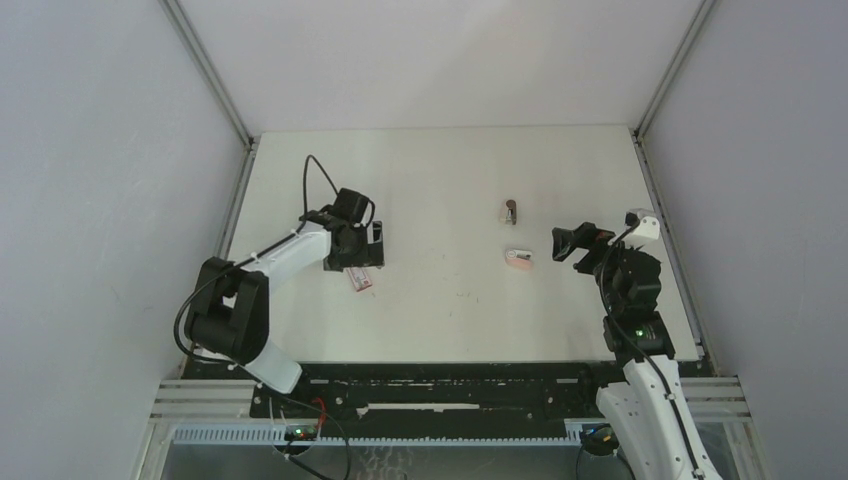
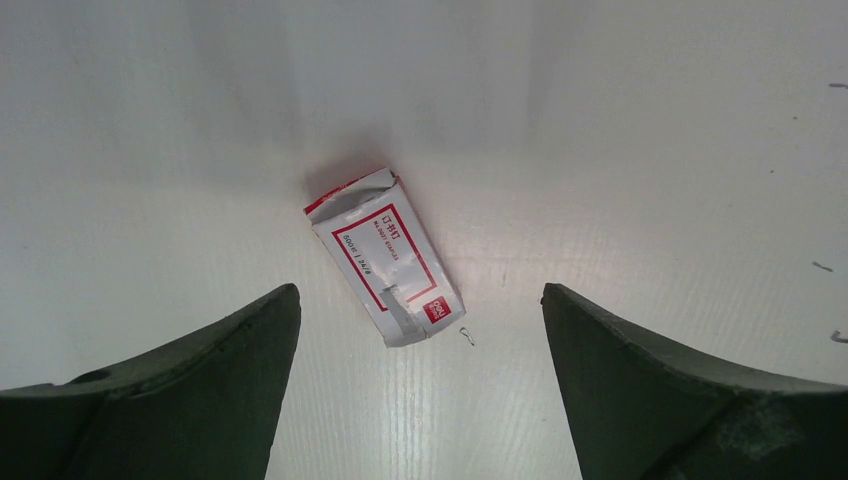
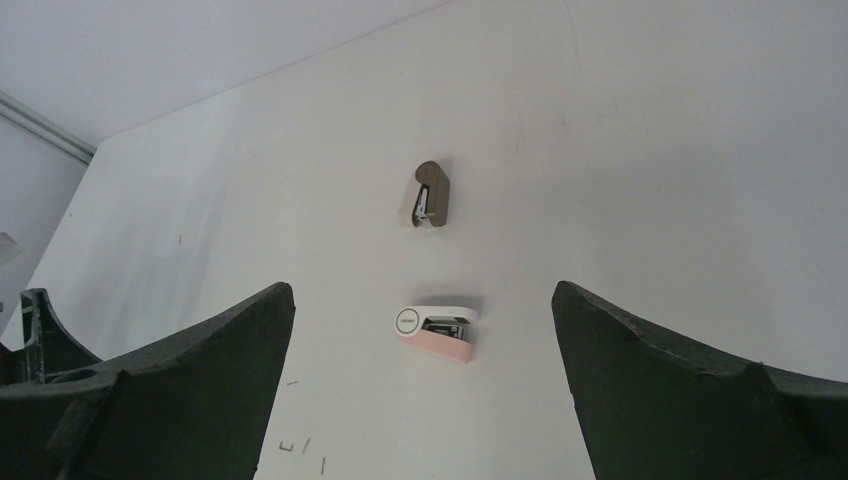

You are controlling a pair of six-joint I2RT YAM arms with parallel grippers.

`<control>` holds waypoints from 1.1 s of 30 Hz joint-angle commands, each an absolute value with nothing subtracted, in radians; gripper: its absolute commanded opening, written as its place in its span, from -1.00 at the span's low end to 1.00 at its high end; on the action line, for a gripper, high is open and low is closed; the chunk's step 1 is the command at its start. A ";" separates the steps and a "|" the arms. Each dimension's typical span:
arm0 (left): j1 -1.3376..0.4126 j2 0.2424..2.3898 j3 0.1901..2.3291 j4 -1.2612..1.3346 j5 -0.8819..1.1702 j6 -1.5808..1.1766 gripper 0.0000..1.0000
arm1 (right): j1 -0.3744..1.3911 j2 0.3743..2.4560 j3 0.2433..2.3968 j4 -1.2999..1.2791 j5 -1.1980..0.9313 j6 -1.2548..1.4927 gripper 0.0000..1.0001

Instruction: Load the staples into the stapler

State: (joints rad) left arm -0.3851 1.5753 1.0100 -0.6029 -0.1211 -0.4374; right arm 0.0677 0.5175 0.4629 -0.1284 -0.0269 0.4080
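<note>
1. I see a white table (image 1: 440,170) filling the middle of my overhead view, its surface faintly scuffed.
2. On its right half lies a small pink-and-white clip-like piece (image 3: 437,330). It has a white arm over a pink base, with bright metal showing between them, and it touches nothing else.
3. In my left wrist view a tiny bent wire (image 2: 467,337) lies loose on the tabletop. A few thin dark slivers (image 2: 821,266) sit near that view's right edge.
4. More short stray bits (image 3: 303,446) lie at the bottom of my right wrist view.
5. Pale grey walls (image 1: 100,150) enclose the table on three sides, with metal frame posts (image 1: 207,70) in the back corners.
6. A black rail (image 1: 440,385) runs along the near edge, with a white slotted duct (image 1: 230,435) below it.
</note>
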 commanded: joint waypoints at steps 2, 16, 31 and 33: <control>-0.383 1.618 1.043 -0.614 -0.110 -0.439 0.88 | 0.067 0.500 0.469 -0.117 -0.006 0.399 1.00; -0.392 1.690 1.072 -0.613 -0.056 -0.386 0.89 | 0.066 0.498 0.469 -0.123 0.012 0.399 1.00; -0.556 1.726 1.127 -0.656 -0.232 -0.232 0.66 | 0.067 0.496 0.469 -0.126 0.020 0.391 1.00; -0.559 1.739 1.137 -0.668 -0.247 -0.236 0.56 | 0.067 0.497 0.470 -0.127 0.018 0.392 1.00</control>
State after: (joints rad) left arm -0.5526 1.7191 1.0760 -0.6350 -0.1570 -0.2714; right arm 0.0677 0.5049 0.4629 -0.1349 0.0032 0.4065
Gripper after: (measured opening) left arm 0.814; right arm 0.997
